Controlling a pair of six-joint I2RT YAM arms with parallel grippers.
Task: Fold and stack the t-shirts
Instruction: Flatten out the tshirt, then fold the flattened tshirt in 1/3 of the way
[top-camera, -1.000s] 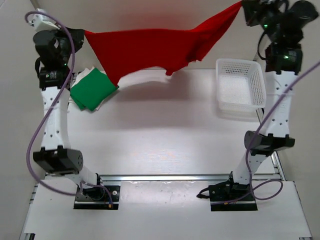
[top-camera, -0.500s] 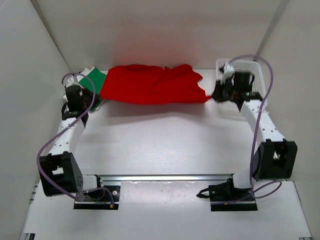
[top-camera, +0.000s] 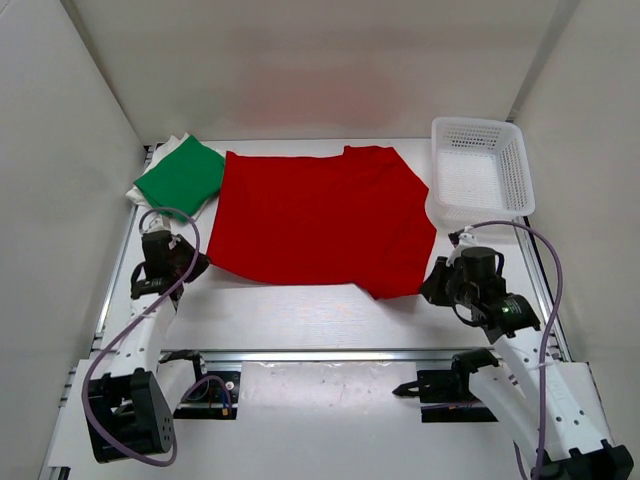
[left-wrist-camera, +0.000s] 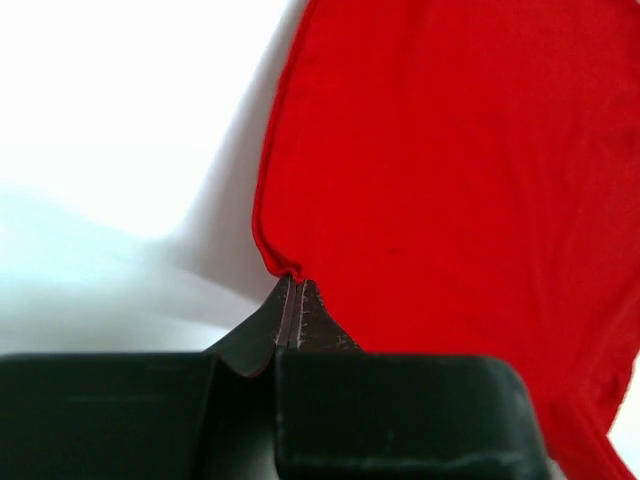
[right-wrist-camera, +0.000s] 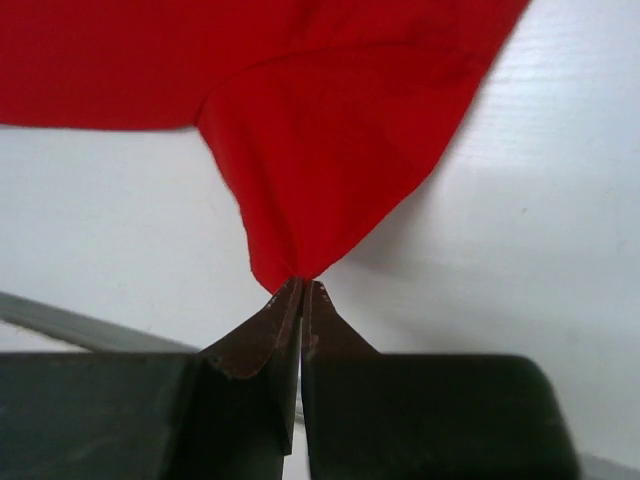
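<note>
Red t-shirt drawn back and laid flat

Since half a second ago we have pulled both arms toward 6 o'clock. The red t-shirt (top-camera: 320, 220), bunched up at 12 o'clock then, now lies spread across the middle of the table (top-camera: 300, 320). Its cloth is matte, soft and mostly smooth, with a hemmed edge. Our left gripper (left-wrist-camera: 296, 290) is pinched tight on the shirt's corner at 8 o'clock. Our right gripper (right-wrist-camera: 303, 290) is clamped on the corner at 4 o'clock, where the fabric puckers into a peak. At 10 o'clock the green t-shirt (top-camera: 182, 175) sits folded square on the white t-shirt (top-camera: 136, 191). At 2 o'clock stands the white plastic lattice basket (top-camera: 478, 122).
</note>
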